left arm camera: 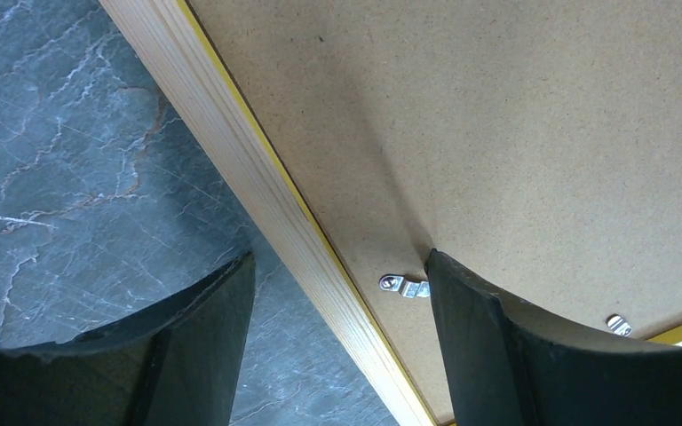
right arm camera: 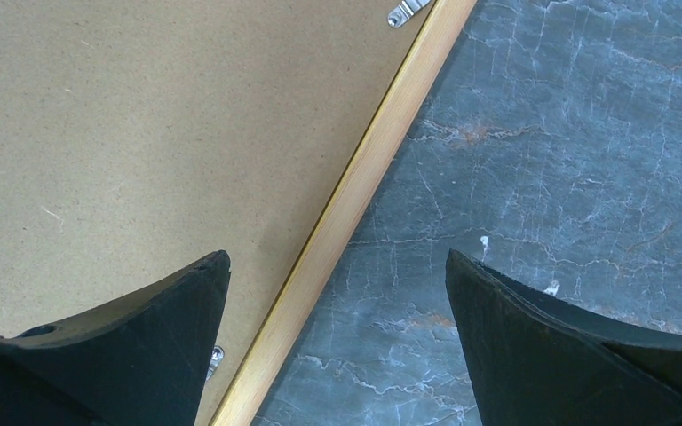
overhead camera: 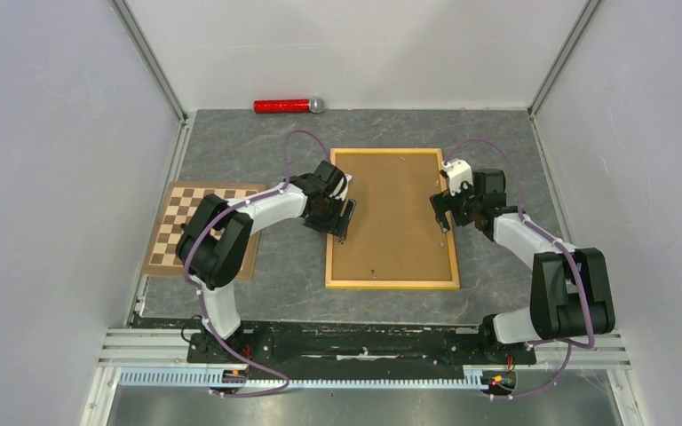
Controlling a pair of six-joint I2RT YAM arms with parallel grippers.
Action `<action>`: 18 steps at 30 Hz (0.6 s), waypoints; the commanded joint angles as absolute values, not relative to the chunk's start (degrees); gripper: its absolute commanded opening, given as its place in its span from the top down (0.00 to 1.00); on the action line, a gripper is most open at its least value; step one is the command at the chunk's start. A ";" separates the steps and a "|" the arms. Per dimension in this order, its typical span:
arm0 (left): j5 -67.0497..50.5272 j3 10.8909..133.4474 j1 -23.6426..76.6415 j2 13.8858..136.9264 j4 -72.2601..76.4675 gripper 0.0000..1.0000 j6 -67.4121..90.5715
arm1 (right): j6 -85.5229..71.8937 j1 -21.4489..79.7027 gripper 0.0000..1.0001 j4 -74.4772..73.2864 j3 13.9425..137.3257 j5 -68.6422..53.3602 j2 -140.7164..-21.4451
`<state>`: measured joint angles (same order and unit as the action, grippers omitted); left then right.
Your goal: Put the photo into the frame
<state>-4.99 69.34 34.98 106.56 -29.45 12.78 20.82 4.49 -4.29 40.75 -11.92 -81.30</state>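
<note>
The frame (overhead camera: 392, 285) of yellow-orange wood lies flat mid-table, back side up. A plain brown backing board (overhead camera: 395, 213) fills it. The photo is hidden or out of view. My left gripper (overhead camera: 344, 217) is open and straddles the frame's left rail (left arm camera: 257, 186): one finger is over the table, the other is over the board (left arm camera: 515, 133) right beside a small metal clip (left arm camera: 404, 286). My right gripper (overhead camera: 444, 211) is open and straddles the right rail (right arm camera: 364, 169): one finger is over the board (right arm camera: 142, 115), the other over the table. Both grippers are empty.
A brown-and-cream chessboard (overhead camera: 178, 222) lies at the left, partly under my left arm. A red cylinder with a silver end (overhead camera: 289, 106) lies by the back wall. White walls close in the grey marbled table (overhead camera: 506, 142) on three sides.
</note>
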 commanded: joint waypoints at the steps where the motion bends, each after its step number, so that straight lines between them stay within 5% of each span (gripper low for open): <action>1: -3.74 68.22 35.53 106.43 -27.66 0.24 12.06 | 20.83 3.69 0.05 -2.38 40.34 -12.68 -80.65; 18: -6.19 65.21 36.47 102.60 -29.44 0.33 8.90 | 20.57 2.62 0.06 -2.26 40.78 -10.90 -83.58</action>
